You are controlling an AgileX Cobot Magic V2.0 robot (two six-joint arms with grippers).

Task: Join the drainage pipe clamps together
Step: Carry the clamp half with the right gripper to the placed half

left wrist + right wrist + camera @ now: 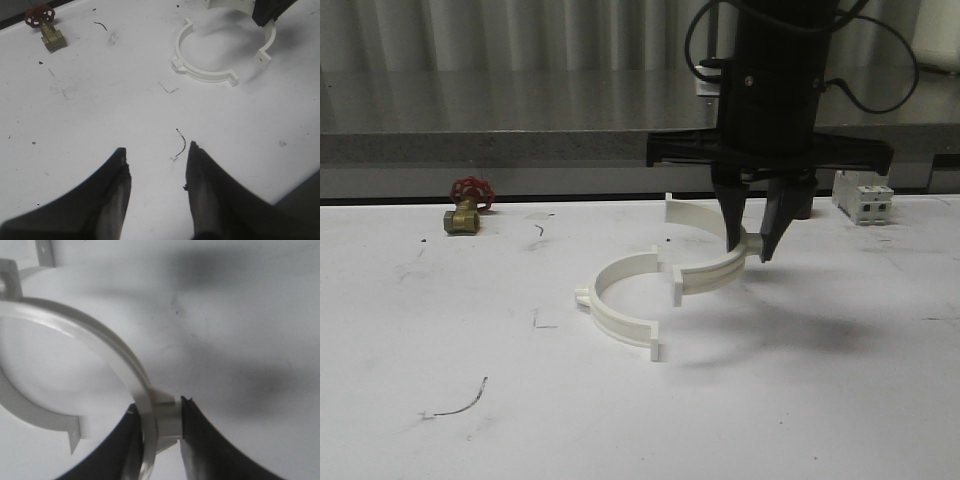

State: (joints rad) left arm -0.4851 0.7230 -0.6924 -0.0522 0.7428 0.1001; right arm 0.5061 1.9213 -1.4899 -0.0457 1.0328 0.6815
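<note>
Two white half-ring drainage pipe clamps are near the table's middle. One clamp [620,312] [204,75] [30,415] lies flat, its open side facing right. My right gripper [748,247] [159,408] is shut on the outer nub of the other clamp [712,272] [95,330] [270,42]. That clamp is held just right of the lying one, with its open side facing it. The end tabs stand close but apart. My left gripper [156,156] is open over bare table nearer the front edge, with nothing between its fingers.
A brass valve with a red handwheel [467,208] [46,27] sits at the back left. A white breaker [863,197] stands at the back right. A thin wire scrap [460,402] [181,145] lies near the front. A grey ledge [520,140] runs behind the table.
</note>
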